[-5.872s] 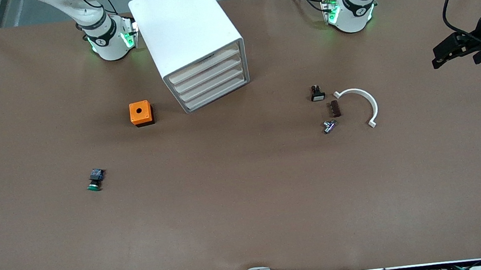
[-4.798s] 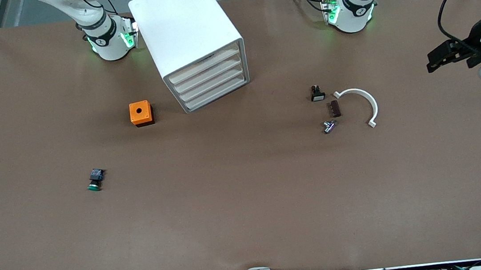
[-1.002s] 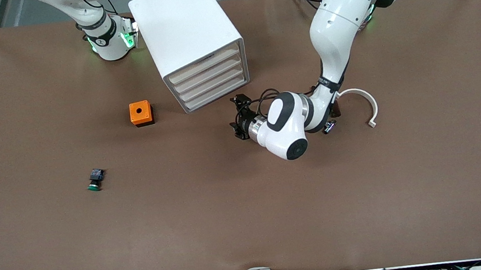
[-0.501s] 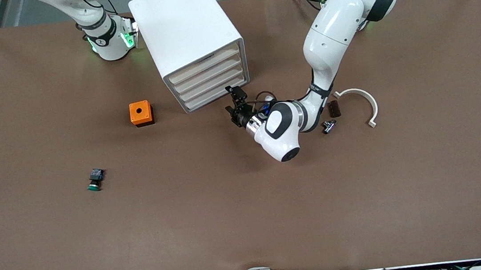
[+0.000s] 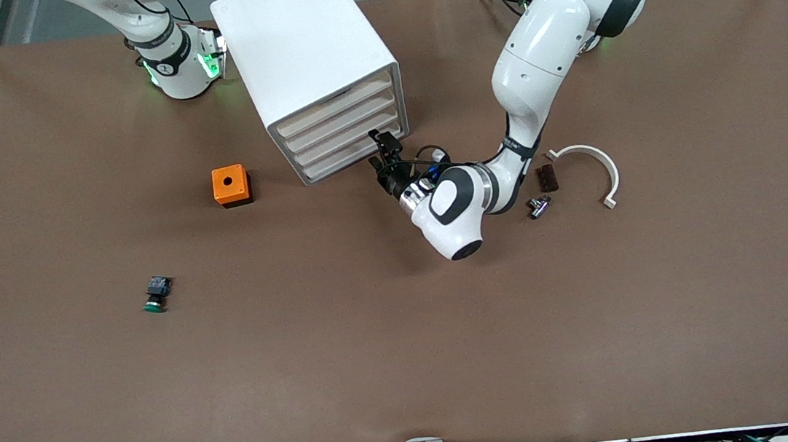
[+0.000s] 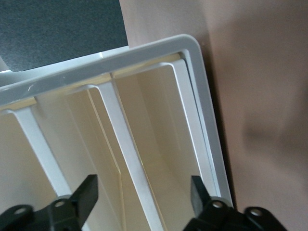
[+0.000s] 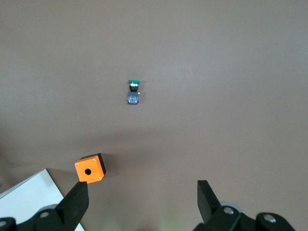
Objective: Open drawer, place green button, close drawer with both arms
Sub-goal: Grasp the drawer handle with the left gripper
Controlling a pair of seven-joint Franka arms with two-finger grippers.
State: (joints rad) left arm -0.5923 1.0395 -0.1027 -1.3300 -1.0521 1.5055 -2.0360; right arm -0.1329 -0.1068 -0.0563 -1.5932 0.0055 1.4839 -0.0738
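Observation:
The white cabinet (image 5: 308, 61) stands near the right arm's base, all four drawers shut. The lowest drawer (image 5: 351, 158) has a pale beige front. My left gripper (image 5: 380, 151) is open, low in front of that drawer at its end toward the left arm. In the left wrist view its open fingers (image 6: 88, 191) straddle the beige drawer fronts (image 6: 159, 144), holding nothing. The green-capped button (image 5: 154, 294) lies on the table, nearer the camera than the orange box (image 5: 231, 185). My right gripper (image 7: 142, 190) is open and empty, high over the table, with the button (image 7: 133, 92) below it.
A white curved piece (image 5: 589, 164), a small brown block (image 5: 547, 177) and a small metal part (image 5: 539, 206) lie toward the left arm's end. The orange box (image 7: 90, 168) lies beside the cabinet corner (image 7: 29, 197).
My left arm has swung in from the table's end and its open gripper has closed up to the lowest drawer's front. The drawers and the button have not moved.

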